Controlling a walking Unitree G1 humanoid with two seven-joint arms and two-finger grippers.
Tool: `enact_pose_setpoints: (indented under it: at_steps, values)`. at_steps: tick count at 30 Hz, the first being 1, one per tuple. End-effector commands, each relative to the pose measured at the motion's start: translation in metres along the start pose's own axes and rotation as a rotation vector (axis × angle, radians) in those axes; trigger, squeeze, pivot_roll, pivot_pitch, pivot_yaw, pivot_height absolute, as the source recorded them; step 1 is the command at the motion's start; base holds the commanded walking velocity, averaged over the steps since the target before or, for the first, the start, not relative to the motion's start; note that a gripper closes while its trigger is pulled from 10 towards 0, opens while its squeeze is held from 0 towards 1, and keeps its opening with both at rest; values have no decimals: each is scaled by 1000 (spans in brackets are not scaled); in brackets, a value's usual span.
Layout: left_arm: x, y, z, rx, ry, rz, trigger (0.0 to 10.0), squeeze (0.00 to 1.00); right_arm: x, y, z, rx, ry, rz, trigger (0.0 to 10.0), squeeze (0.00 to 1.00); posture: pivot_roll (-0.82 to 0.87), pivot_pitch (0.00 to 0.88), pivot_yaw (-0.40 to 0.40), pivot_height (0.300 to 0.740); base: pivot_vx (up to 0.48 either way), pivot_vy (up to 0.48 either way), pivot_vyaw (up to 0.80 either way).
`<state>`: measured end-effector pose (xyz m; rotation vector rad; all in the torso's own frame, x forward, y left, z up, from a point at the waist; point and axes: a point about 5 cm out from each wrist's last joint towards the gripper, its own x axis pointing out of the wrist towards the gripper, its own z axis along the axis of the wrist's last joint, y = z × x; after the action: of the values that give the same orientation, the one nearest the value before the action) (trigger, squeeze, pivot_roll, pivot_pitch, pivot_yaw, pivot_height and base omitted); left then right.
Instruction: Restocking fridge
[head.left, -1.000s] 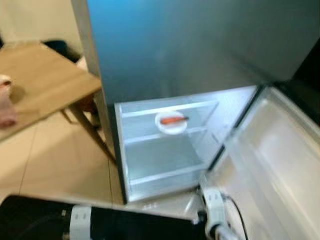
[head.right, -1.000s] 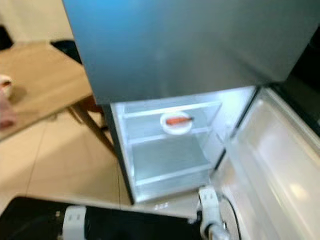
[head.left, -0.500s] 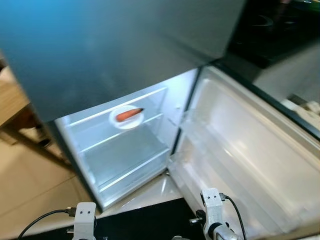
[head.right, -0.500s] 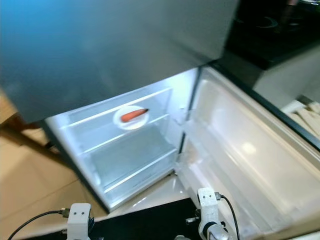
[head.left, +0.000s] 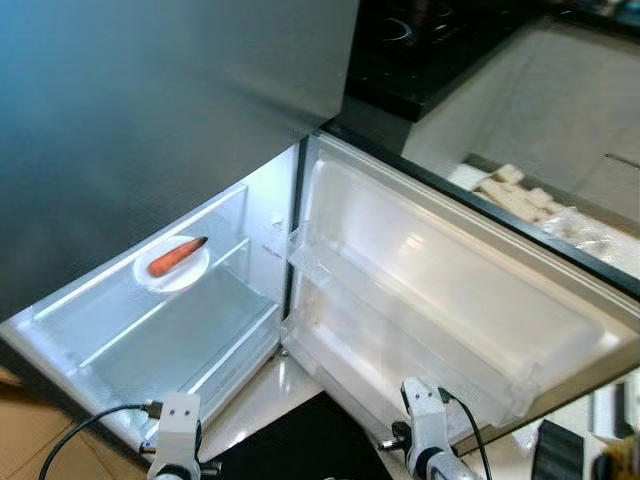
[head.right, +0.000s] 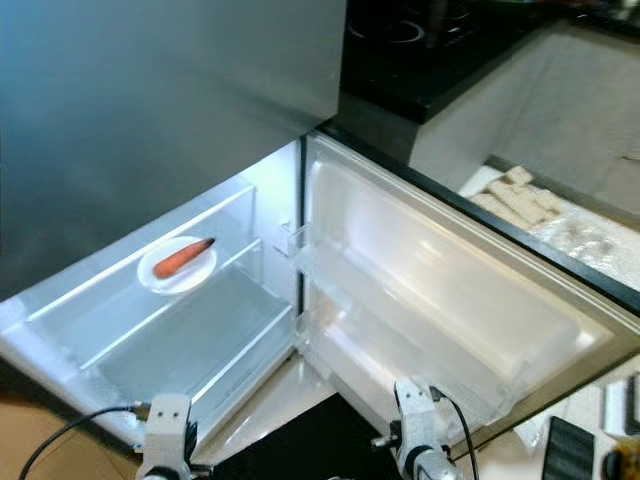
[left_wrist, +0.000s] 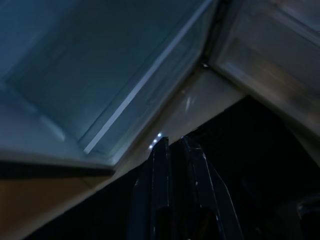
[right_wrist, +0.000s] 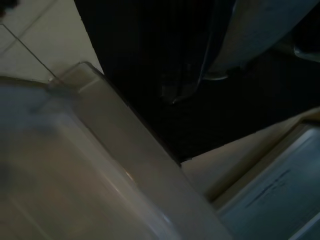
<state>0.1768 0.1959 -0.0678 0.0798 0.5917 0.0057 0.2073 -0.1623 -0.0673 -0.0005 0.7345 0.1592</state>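
The fridge's lower compartment (head.left: 150, 330) stands open and lit, under the closed grey upper door (head.left: 160, 110). On its glass shelf sits a white plate (head.left: 190, 272) with an orange carrot (head.left: 176, 256) on it. The open lower door (head.left: 450, 300) swings out to the right, its clear door bins bare. My two arms hang low at the bottom edge, the left wrist (head.left: 178, 440) before the compartment and the right wrist (head.left: 425, 440) before the door. In the left wrist view, the left gripper (left_wrist: 176, 147) has its black fingers close together with nothing between them, above the fridge's bottom sill.
A black cooktop counter (head.left: 420, 40) lies behind the open door. Beyond the door's top edge sits a clear bag of pale blocks (head.left: 525, 195). A dark object (head.left: 560, 450) stands at the bottom right. The right wrist view is dark, with a door bin rim (right_wrist: 125, 135).
The camera has swung to the right: the wooden table has left the picture and the open door now takes the middle. Plate and carrot stay on the shelf.
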Motion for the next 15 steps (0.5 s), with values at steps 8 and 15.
enact_pose_setpoints:
  at_steps: [8,15]
  values:
    - [3,-1,3,52,6,-55,10000,0,-1,-1,-1,65,-18,-35,10000,0,-63,68,47,740,0,0,-800]
    - [6,6,11,85,-12,-64,10000,0,1,7,1,91,-35,-15,10000,0,-53,65,79,740,0,0,-800]
